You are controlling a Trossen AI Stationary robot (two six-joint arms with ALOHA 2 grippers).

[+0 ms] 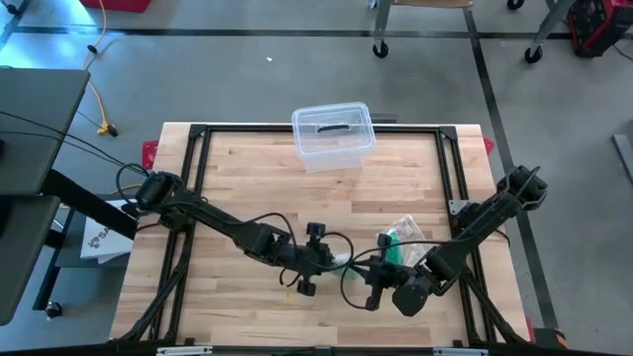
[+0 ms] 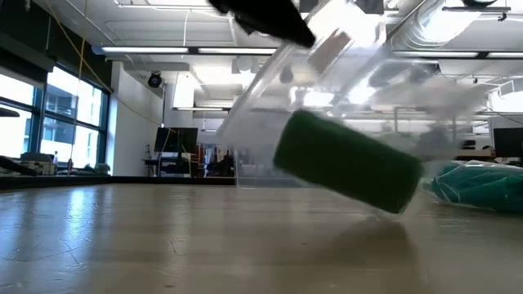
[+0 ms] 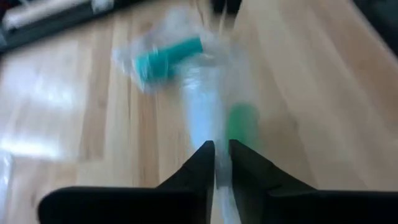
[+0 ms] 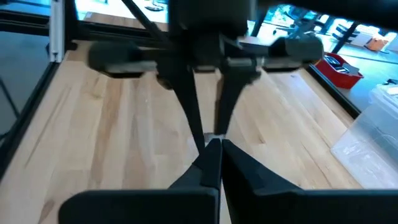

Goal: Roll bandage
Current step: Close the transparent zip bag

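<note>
I saw the left gripper pinching a clear plastic wrapper near the front of the table, a green bandage roll hanging inside it. The right gripper was pressed shut, tip to tip with it. Beyond lay a teal packet, and a clear bin at the far edge.
</note>
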